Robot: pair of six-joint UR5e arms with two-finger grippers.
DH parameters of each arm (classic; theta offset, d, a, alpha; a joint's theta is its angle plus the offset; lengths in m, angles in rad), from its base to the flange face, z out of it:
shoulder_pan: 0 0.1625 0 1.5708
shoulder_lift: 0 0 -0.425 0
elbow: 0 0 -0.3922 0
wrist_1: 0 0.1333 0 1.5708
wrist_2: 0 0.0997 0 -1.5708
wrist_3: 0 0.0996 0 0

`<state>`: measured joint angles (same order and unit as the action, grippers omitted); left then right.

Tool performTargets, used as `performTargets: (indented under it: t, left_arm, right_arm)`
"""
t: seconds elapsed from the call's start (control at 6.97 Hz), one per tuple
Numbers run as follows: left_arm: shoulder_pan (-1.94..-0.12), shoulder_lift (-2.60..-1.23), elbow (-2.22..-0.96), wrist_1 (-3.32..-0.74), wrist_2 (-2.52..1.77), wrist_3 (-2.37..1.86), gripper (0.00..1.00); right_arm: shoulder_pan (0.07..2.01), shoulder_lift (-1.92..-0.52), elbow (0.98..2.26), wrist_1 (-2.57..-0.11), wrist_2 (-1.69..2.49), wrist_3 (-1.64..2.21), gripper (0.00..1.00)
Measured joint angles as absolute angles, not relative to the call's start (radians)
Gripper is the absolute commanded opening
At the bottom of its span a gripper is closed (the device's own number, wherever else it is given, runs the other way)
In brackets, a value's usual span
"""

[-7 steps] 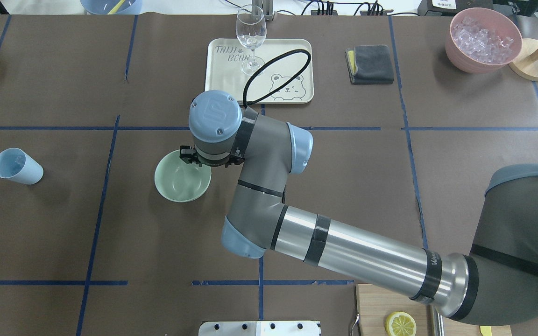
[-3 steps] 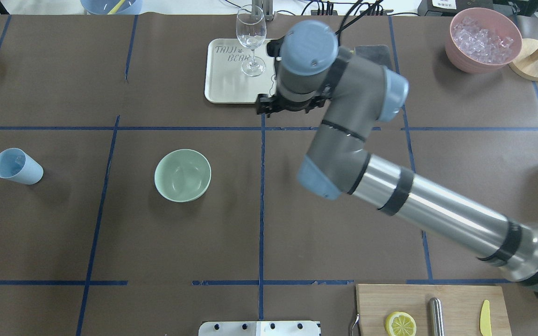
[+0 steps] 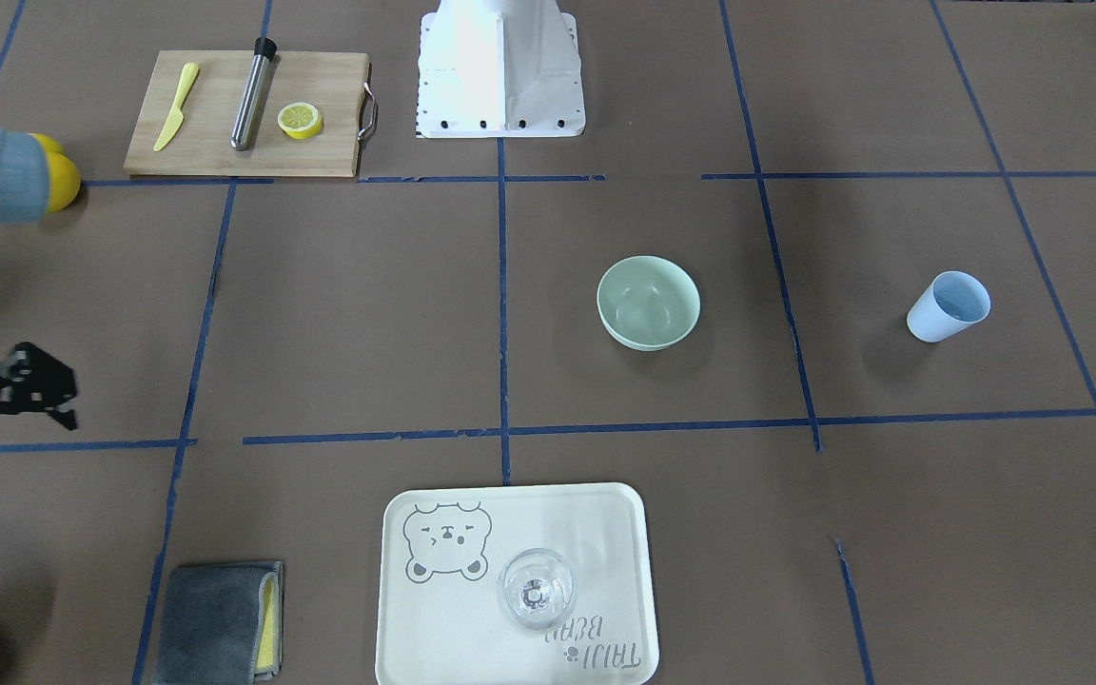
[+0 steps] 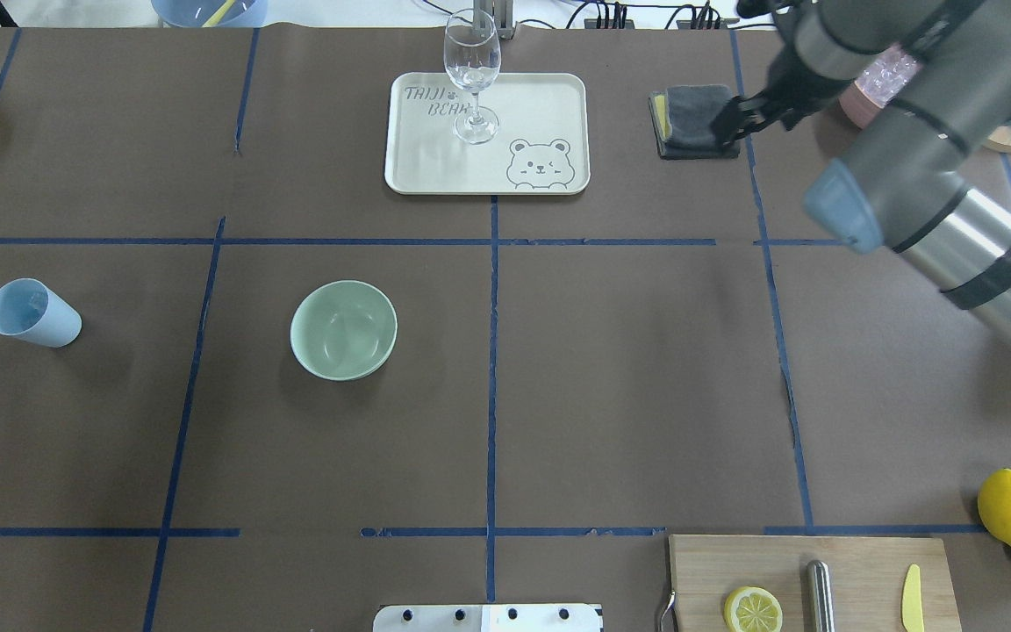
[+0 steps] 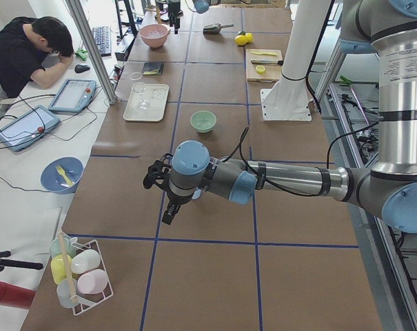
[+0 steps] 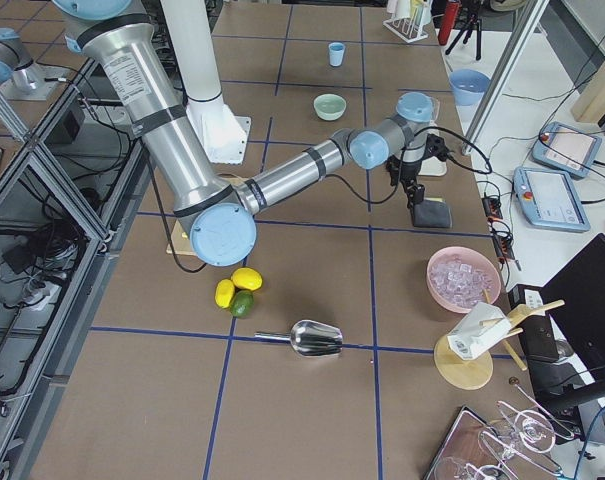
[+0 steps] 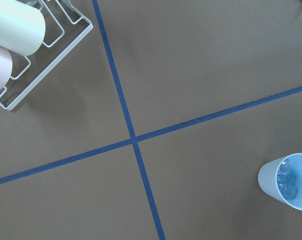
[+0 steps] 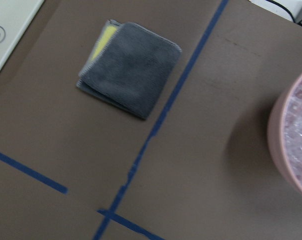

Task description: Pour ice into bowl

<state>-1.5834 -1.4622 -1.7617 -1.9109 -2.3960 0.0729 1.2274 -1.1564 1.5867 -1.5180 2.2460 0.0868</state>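
Note:
The mint-green bowl stands upright left of the table's centre and looks empty; it also shows in the front view. The light blue cup stands at the far left. The left wrist view shows the cup with clear ice cubes in it. My right gripper hovers at the far right beside a grey cloth, far from the bowl; its jaws are open. My left gripper hangs above the table near the cup; it is open.
A pink container of ice stands at the far right corner. A cream tray holds a wine glass. A cutting board, lemons, a metal scoop and a cup rack lie at the edges.
My right arm has swung from over the bowl's rim to the far right, ending beside the grey cloth by the pink container. The bowl and the cup have not moved.

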Motion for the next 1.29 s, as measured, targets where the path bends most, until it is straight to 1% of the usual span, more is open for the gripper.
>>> performTargets:
  t: [0.29, 0.57, 0.86, 1.29]
  left_arm:
    - [-1.583, -1.463, -1.743, -2.171, -2.399, 0.067, 1.0]
    - [-1.572, -1.464, -1.696, -2.44, -2.403, 0.023, 1.0]
    - [-1.505, -1.455, -1.684, -2.642, -2.384, -0.232, 1.0]
    - [-1.304, -1.346, -1.684, -2.972, -2.157, -0.486, 1.0]
  right_arm:
    - [1.414, -1.301, 1.589, -1.562, 2.326, -0.224, 1.0]
    - [1.55, -1.417, 1.597, -1.571, 2.357, -0.349, 1.0]
    - [1.592, -1.48, 1.621, -1.565, 2.36, -0.369, 1.0]
    - [1.596, -1.558, 1.682, -1.56, 2.363, -0.365, 1.0]
